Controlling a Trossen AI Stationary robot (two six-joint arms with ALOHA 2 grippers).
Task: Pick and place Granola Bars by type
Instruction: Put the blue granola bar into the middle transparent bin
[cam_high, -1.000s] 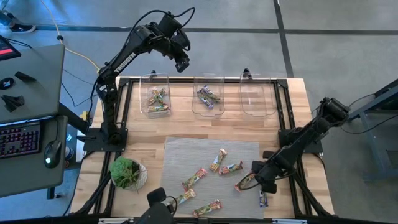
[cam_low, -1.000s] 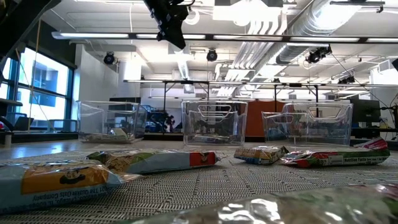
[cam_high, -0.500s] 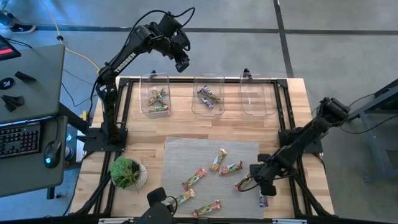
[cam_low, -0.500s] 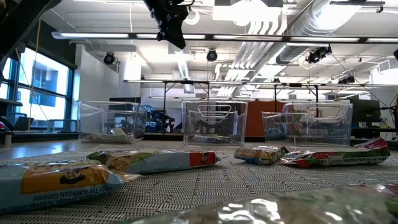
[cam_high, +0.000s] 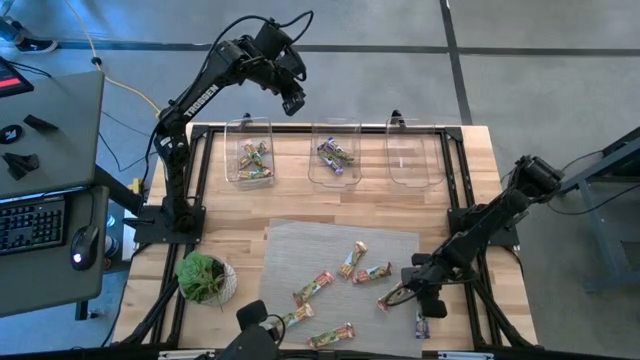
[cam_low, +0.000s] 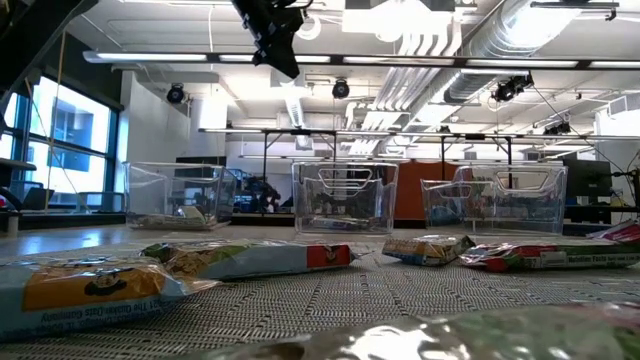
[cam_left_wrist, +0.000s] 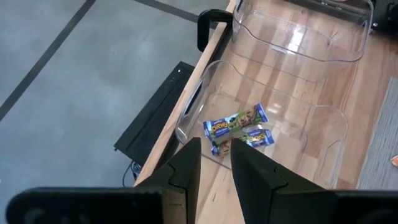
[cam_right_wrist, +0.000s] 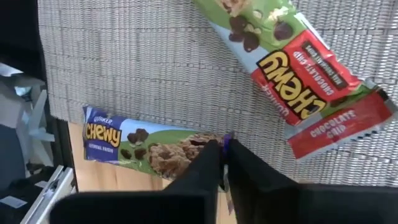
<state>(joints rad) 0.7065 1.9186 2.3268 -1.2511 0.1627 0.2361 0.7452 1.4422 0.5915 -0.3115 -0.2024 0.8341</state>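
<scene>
Right hand (cam_right_wrist: 222, 163) (shut) over woven mat (cam_right_wrist: 155, 68)

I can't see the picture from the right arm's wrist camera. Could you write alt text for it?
The right gripper is shut on the end of a blue-wrapped Chewy granola bar lying at the edge of a grey woven mat. A red-and-green Chewy chocolate chip bar lies apart from it on the mat.

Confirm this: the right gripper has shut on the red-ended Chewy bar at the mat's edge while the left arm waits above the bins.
Wrong bar. The right wrist view shows the right gripper shut on the blue-ended Chewy bar; the red-ended Chewy bar lies free on the mat. The left gripper does wait above the bins.
</scene>
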